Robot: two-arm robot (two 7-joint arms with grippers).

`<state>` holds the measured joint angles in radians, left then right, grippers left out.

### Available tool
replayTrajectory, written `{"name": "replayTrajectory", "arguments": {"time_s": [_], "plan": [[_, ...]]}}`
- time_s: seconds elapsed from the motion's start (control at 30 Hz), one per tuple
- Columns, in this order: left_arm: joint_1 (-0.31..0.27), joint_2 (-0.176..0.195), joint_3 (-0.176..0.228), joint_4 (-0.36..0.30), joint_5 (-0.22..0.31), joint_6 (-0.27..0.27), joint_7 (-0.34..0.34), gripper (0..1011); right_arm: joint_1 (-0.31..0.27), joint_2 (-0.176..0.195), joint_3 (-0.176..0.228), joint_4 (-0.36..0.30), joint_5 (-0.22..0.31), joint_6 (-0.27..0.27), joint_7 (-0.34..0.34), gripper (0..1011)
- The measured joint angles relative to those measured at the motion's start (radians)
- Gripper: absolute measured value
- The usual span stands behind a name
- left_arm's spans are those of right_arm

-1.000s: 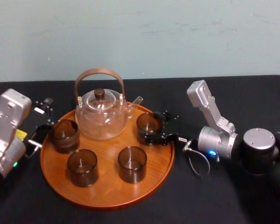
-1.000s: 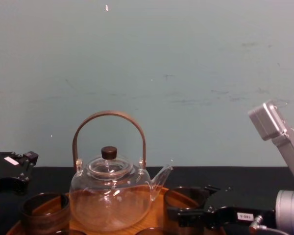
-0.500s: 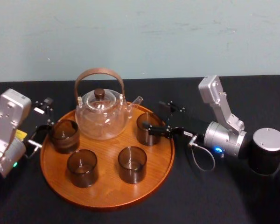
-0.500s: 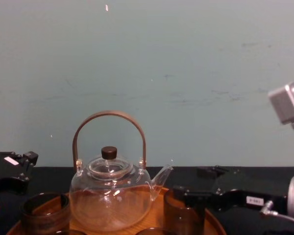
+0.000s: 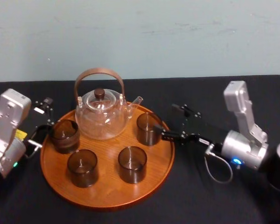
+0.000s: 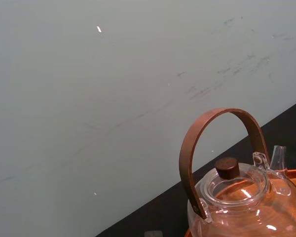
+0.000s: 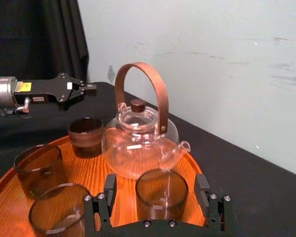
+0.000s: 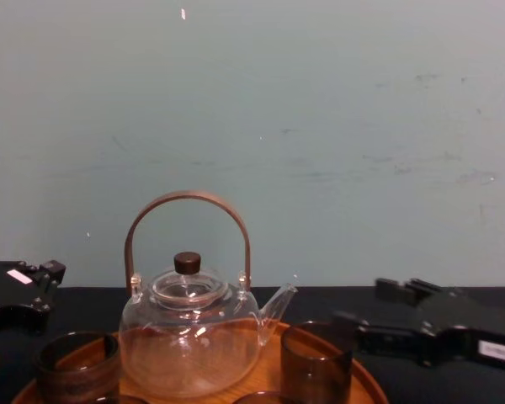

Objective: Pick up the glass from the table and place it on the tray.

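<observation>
Pale green wall (image 5: 177, 37) behind a black surface (image 5: 210, 200). The round wooden tray (image 5: 107, 199) carries a clear teapot (image 5: 101, 114) and three other dark glasses (image 5: 132, 163). The glass (image 5: 148, 128) stands upright on the tray near its right rim, just beside the teapot's spout. Right end effector (image 5: 167, 119): at the tray's right rim, just beside the glass, jaws spread, holding nothing. Left end effector (image 5: 42, 116): parked at the tray's left rim; it is closed.
</observation>
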<state>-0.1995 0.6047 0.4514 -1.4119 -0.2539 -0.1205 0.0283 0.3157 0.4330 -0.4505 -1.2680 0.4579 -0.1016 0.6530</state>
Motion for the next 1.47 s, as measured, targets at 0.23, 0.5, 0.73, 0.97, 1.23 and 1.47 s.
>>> {"name": "replayTrajectory", "arguments": {"time_s": [0.23,0.5,0.73,0.97,1.23,1.47], "plan": [[0.000,0.000,0.000,0.000,0.000,0.000,0.000,0,-0.078,0.051,0.043,-0.060,0.025,0.014,-0.049,1002],[0.000,0.000,0.000,0.000,0.000,0.000,0.000,0,-0.139,0.075,0.120,-0.061,0.031,0.013,-0.139,1002],[0.000,0.000,0.000,0.000,0.000,0.000,0.000,0,-0.146,0.075,0.129,-0.060,0.028,0.010,-0.149,1002],[0.000,0.000,0.000,0.000,0.000,0.000,0.000,0,-0.144,0.075,0.126,-0.059,0.028,0.010,-0.146,1002],[0.000,0.000,0.000,0.000,0.000,0.000,0.000,0,-0.142,0.075,0.124,-0.059,0.028,0.010,-0.143,1002],[0.000,0.000,0.000,0.000,0.000,0.000,0.000,0,-0.142,0.075,0.123,-0.059,0.029,0.010,-0.142,1002]]}}
